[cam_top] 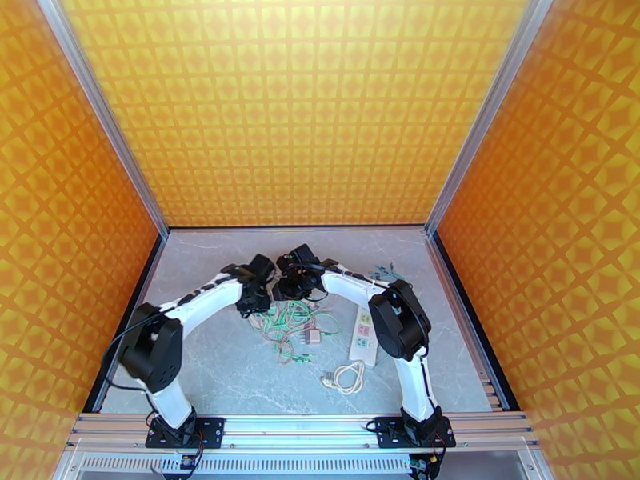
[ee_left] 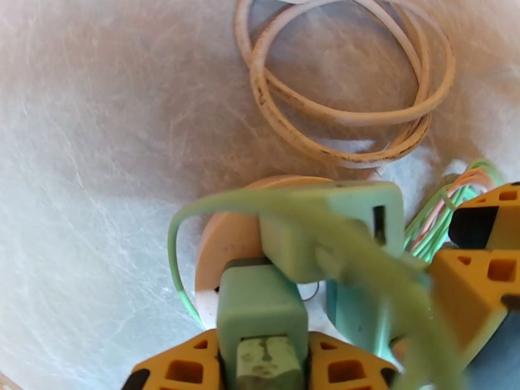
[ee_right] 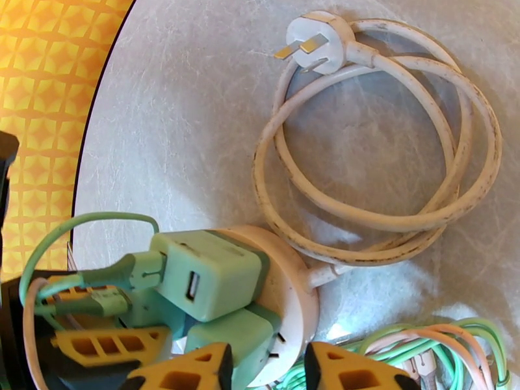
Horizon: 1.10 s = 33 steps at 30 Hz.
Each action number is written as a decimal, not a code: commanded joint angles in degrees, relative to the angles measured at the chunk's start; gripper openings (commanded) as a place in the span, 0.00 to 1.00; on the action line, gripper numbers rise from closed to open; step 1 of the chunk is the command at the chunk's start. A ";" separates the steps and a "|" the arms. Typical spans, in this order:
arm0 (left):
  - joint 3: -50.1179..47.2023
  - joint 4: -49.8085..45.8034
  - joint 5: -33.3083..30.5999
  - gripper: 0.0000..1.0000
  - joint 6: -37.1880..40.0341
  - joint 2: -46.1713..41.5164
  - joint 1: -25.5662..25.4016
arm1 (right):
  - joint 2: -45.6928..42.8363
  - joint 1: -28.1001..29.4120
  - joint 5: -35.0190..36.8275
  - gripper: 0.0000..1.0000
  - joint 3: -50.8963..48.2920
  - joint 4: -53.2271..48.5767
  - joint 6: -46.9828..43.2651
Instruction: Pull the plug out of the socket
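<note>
A round white socket (ee_right: 296,287) with a coiled white cord (ee_right: 390,216) lies under both wrists. Several green plugs sit in it. One is a cube with a USB slot (ee_right: 208,274). My left gripper (ee_left: 263,368) (cam_top: 258,302) is shut on another green plug (ee_left: 263,307) that stands in the disc (ee_left: 224,238). My right gripper (ee_right: 268,368) (cam_top: 290,286) has its yellow fingers (ee_right: 351,372) open over the disc's rim and the lowest green plug (ee_right: 237,336). The long white power strip (cam_top: 364,334) with green and pink marks lies apart to the right, untouched.
A tangle of green and pink cables (cam_top: 292,326) spreads in front of the grippers. A second white cord coil (cam_top: 344,378) lies near the strip's front end. Orange walls enclose the grey table (cam_top: 216,370) on three sides.
</note>
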 commanded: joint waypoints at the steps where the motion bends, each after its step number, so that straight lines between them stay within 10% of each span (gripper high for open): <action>1: 5.33 3.23 1.09 0.00 3.53 1.30 -4.16 | 6.56 1.10 6.90 0.35 -3.00 -9.00 -1.44; 33: -3.42 11.84 11.60 0.00 -1.34 -4.13 2.30 | 7.89 2.99 6.67 0.35 -2.55 -9.46 -1.63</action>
